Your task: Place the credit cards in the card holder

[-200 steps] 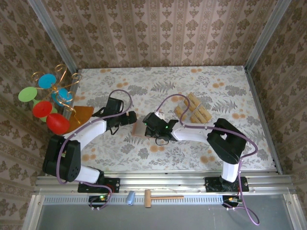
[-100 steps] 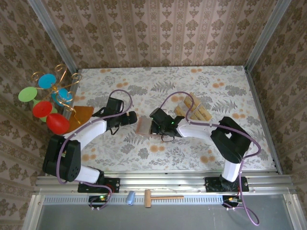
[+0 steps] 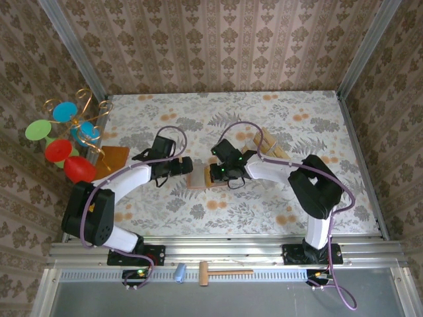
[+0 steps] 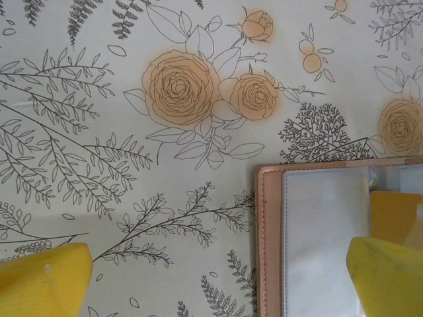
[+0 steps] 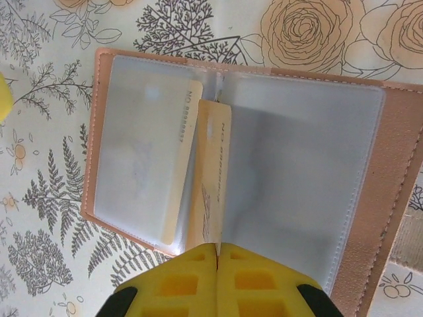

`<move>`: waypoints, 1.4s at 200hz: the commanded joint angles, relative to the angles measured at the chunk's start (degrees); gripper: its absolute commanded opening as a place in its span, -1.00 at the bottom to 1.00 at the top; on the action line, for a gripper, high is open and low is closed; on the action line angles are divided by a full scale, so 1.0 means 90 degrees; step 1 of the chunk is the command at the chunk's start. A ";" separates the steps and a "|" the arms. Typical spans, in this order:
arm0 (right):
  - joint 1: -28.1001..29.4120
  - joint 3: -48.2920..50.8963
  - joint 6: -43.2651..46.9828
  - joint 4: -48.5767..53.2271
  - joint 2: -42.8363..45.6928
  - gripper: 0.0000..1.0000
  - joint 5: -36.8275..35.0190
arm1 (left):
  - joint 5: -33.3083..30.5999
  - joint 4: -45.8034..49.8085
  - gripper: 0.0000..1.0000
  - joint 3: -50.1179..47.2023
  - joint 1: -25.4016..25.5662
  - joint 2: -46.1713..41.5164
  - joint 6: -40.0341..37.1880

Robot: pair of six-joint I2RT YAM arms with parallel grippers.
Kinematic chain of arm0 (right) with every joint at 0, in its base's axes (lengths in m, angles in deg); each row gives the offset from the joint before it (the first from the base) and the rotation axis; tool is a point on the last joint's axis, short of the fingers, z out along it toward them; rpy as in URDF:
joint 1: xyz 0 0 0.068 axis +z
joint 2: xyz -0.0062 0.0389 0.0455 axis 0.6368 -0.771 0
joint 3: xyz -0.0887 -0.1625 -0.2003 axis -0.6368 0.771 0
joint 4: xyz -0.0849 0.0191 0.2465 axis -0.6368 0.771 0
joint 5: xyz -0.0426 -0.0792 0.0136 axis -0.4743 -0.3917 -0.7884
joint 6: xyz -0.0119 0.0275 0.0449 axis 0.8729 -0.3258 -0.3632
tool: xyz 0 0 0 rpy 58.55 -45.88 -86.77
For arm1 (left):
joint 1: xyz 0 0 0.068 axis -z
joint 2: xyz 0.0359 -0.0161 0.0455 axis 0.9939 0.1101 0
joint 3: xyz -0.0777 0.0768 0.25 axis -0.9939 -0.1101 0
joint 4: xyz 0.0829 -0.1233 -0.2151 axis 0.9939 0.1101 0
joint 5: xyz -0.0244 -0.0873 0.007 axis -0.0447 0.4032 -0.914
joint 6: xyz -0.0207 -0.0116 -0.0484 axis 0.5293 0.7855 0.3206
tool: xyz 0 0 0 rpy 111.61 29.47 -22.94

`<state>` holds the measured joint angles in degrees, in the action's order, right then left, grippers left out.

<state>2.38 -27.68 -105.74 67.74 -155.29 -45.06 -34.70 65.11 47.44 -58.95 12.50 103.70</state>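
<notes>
The card holder point(image 5: 390, 165) lies open on the flowered table, its clear sleeves facing up. My right gripper point(image 5: 217, 247) is shut on a tan credit card point(image 5: 213, 178), held on edge over the middle fold. Another card point(image 5: 178, 165) sits in the left sleeve. From the top view, the card holder point(image 3: 198, 178) lies between both grippers, with the right gripper point(image 3: 213, 174) over it. Several wooden pieces point(image 3: 269, 146) lie behind the right arm. My left gripper point(image 4: 215, 284) is open, low over the table. Its fingers straddle the holder's edge point(image 4: 268, 231).
An orange-brown board point(image 3: 111, 158) lies at the table's left edge beside a wire stand with coloured discs point(image 3: 63, 142). A wooden mallet point(image 3: 221, 271) and a small blue cylinder point(image 3: 179, 272) rest on the near rail. Patterned walls enclose the table.
My right gripper has moved back and right over the card holder with the card, and the holder now lies open. The left gripper has shifted slightly right towards it.
</notes>
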 commanded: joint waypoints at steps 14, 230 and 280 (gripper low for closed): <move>-0.0108 -0.0144 0.0319 0.0436 0.0006 -1.00 0.0516 | -0.0054 0.0234 1.00 0.0265 0.0089 0.0083 -0.0101; -0.1153 0.2312 -0.1718 -0.4310 0.0871 -1.00 0.1847 | -0.1462 0.0592 1.00 0.0317 0.1149 0.0511 -0.0199; -0.1153 0.2500 -0.1847 -0.4968 0.0632 -1.00 0.2066 | -0.1502 0.0535 1.00 0.0424 0.1158 0.0627 -0.0317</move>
<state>-8.16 -6.07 -121.23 28.42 -148.41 -28.75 -46.83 69.79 49.56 -48.83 17.88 102.37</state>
